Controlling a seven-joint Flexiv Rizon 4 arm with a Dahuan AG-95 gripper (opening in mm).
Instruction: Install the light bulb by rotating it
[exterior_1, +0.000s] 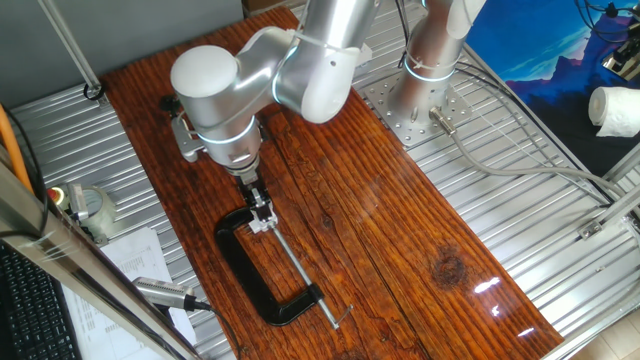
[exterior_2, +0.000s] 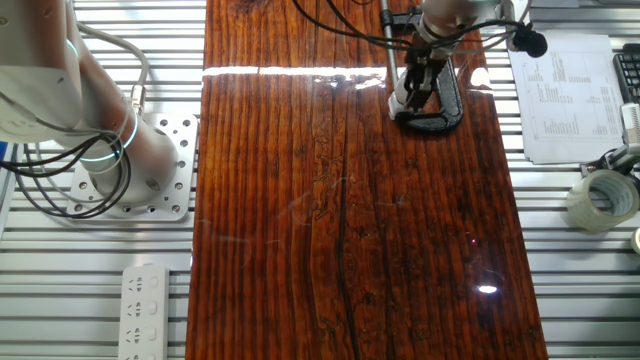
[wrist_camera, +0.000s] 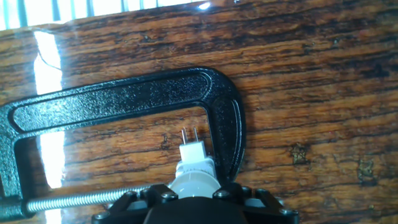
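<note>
Claw: the claw (wrist_camera: 198, 198) holds the light bulb (wrist_camera: 194, 167), its fingers closed around the pale rounded head; in the hand view only the bulb's lower part shows beyond the dark finger mounts.
Bulb: whitish, above a small white socket with two thin metal pins (wrist_camera: 189, 134) that point sideways, toward the clamp's long black spine. No screw thread is visible here.
Clamp: a big black C-clamp (exterior_1: 262, 283) lies flat on the wooden tabletop (exterior_2: 350, 230), near one long edge; its threaded screw (wrist_camera: 74, 200) runs across the open side. The bulb hangs inside the clamp's bow.
Socket: a small whitish part sits at the clamp under the claw (exterior_1: 261, 225) in the fixed views, too small to make out; the hand view shows its two pins.
Progress: the bulb is picked up and brought to the clamp.
Left: lowering into the socket, then the turn that locks it, then letting go.
</note>
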